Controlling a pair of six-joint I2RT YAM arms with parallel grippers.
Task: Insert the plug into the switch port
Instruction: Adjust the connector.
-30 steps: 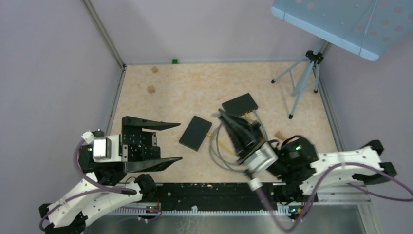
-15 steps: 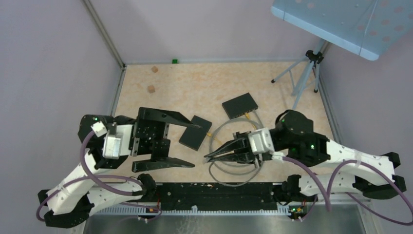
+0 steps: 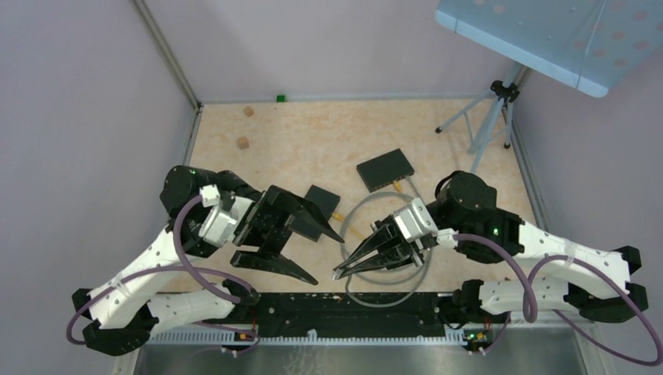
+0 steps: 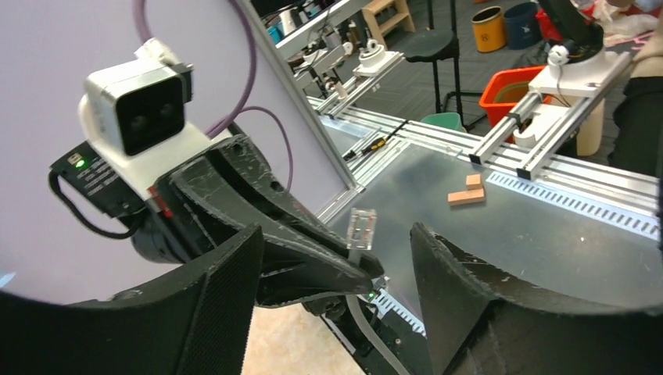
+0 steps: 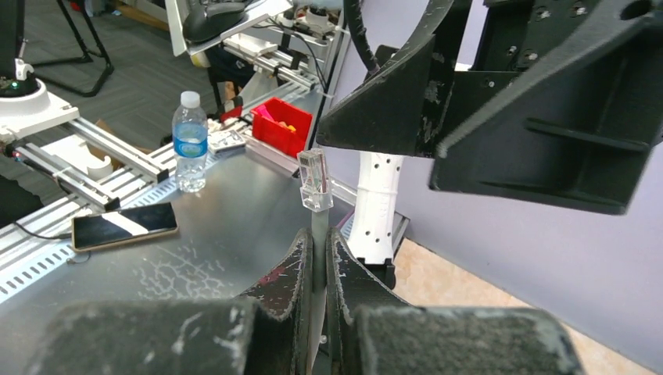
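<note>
A clear plug (image 5: 315, 181) on a grey cable (image 3: 367, 293) sticks out past my right gripper (image 5: 319, 234), which is shut on the cable just behind it. In the top view my right gripper (image 3: 339, 273) points left, high over the floor. My left gripper (image 3: 327, 259) faces it, open, and the plug (image 4: 360, 229) stands just beyond its wide fingers (image 4: 219, 305), apart from both. One black switch box (image 3: 385, 169) lies behind with a yellow lead in it. A second black box (image 3: 322, 201) is half hidden by my left gripper.
Two small wooden cubes (image 3: 243, 143) lie at the back left, with a green block (image 3: 280, 98) by the back wall. A tripod (image 3: 486, 133) stands at the back right under a pale blue panel (image 3: 539, 39). A black rail (image 3: 344, 308) runs along the near edge.
My left arm has swung right toward the middle, open jaws now facing the right gripper. My right gripper has turned from pointing back to pointing left, carrying the plug end with it.
</note>
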